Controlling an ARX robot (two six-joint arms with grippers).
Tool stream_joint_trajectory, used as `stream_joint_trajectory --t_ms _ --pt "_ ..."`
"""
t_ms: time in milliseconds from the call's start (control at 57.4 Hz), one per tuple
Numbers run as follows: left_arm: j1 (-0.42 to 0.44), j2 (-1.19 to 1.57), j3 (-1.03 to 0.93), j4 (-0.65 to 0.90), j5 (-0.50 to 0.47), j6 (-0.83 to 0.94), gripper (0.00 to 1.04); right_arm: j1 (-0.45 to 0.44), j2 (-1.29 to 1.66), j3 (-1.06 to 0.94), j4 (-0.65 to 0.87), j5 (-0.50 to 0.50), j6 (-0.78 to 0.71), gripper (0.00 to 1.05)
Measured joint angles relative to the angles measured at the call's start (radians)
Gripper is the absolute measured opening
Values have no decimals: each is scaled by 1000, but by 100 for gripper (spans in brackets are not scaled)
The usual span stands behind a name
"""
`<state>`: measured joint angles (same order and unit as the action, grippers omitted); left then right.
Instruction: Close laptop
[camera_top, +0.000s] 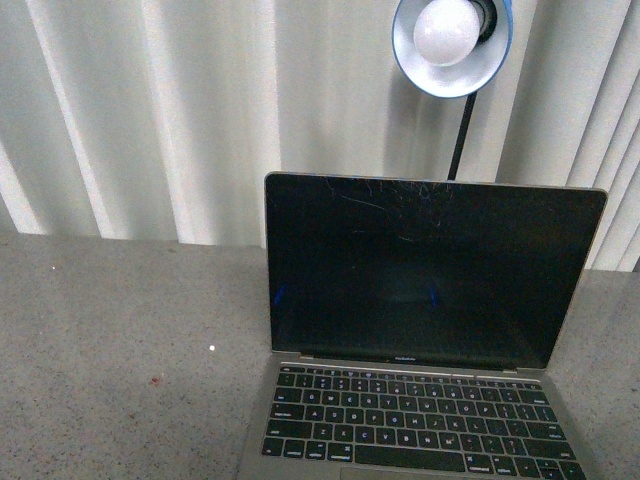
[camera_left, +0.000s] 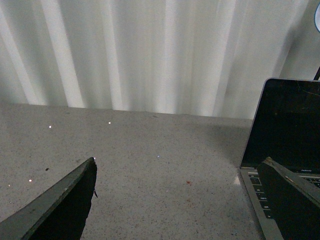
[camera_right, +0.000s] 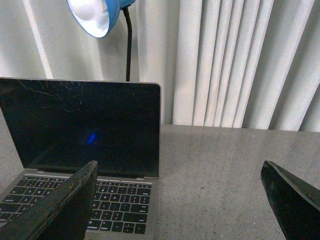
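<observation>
- Silver-grey laptop (camera_top: 430, 300) sits open on the speckled grey table (camera_top: 120, 340), roughly 1 o'clock from the robot's centre line and close in.
- Lid is upright and just past vertical. The screen (camera_top: 420, 270) is dark, with scratches along its upper edge.
- Black keys (camera_top: 410, 415) face the robot. The front edge of the deck is cut off by the front view, so the trackpad barely shows.
- Blue lamp (camera_top: 452, 45) with a white bulb hangs above and behind the lid, at 12 o'clock from the laptop. Its black stem drops behind the screen.
- Pale pleated curtain (camera_top: 150, 110) runs along the far table edge.
- Left gripper (camera_left: 180, 161): jaws wide, nothing between them. It is above bare table, with the laptop at its 2 o'clock. One finger (camera_left: 295, 200) overlaps the laptop's near corner in the left wrist view; I cannot tell whether it touches.
- Right gripper (camera_right: 179, 163): jaws wide, nothing held. The laptop is at its 10 o'clock, and one finger (camera_right: 60, 205) sits in front of the keyboard in the right wrist view.
- Small white specks and one reddish spot (camera_top: 153, 380) mark the table at 9 o'clock from the laptop.
</observation>
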<state>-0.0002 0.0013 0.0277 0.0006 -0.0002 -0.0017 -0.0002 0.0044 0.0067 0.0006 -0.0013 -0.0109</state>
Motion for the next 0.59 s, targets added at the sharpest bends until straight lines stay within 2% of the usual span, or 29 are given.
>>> stream_joint_trajectory --t_ms 592 --pt "0 0 0 0 0 0 98 0 0 0 0 0 0 97"
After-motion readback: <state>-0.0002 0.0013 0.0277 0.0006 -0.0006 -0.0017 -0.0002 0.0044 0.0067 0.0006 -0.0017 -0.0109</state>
